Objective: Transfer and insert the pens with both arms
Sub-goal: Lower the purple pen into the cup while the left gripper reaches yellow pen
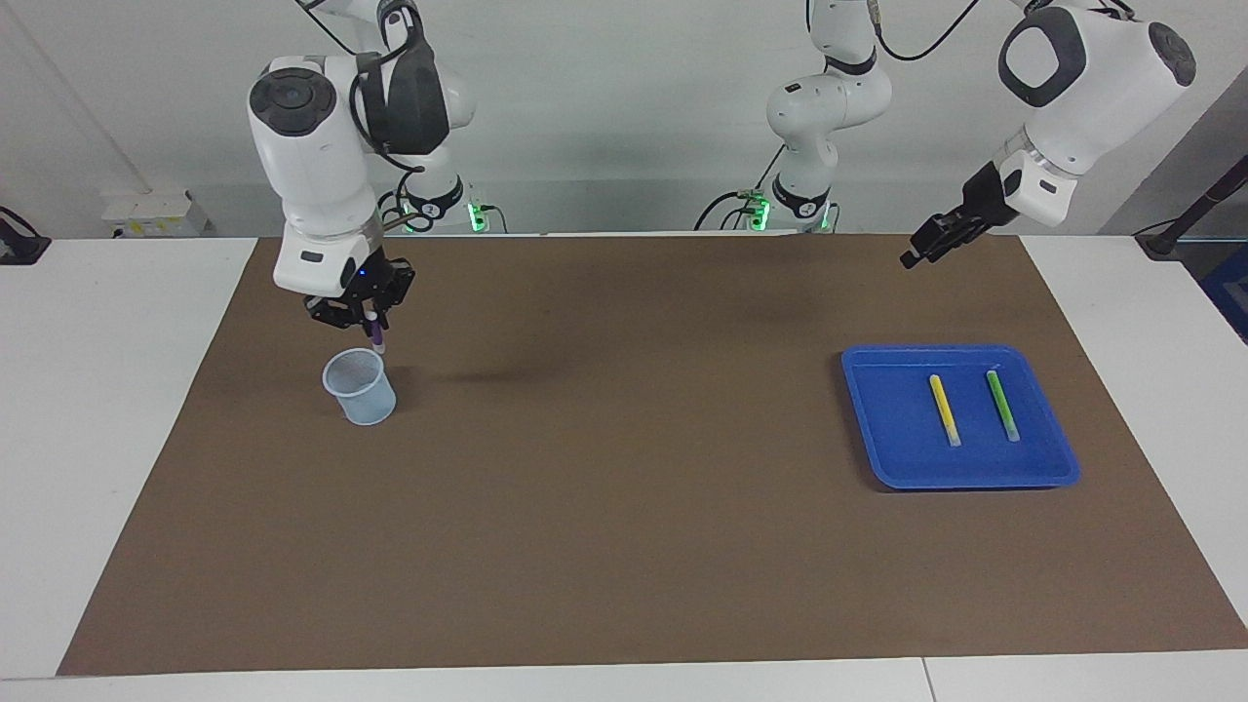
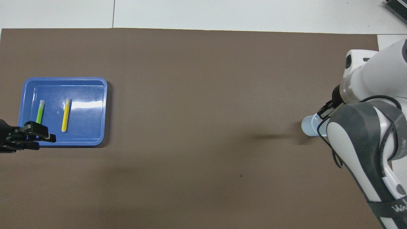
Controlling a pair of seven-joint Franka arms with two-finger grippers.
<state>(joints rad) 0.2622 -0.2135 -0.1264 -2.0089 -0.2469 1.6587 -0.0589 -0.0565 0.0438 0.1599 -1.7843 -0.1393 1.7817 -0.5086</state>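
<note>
The right gripper (image 1: 374,330), shut tight on the purple pen (image 1: 375,338), hangs just over the little cup (image 1: 360,386), so a crooked drop could miss it, while the left gripper (image 1: 921,253) waits half open.

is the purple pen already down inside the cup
No, the purple pen hangs in the right gripper just above the cup.

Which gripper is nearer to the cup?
Right. The right gripper hangs just above the cup, holding the purple pen. The left gripper is up by the blue tray at the left arm's end.
</note>
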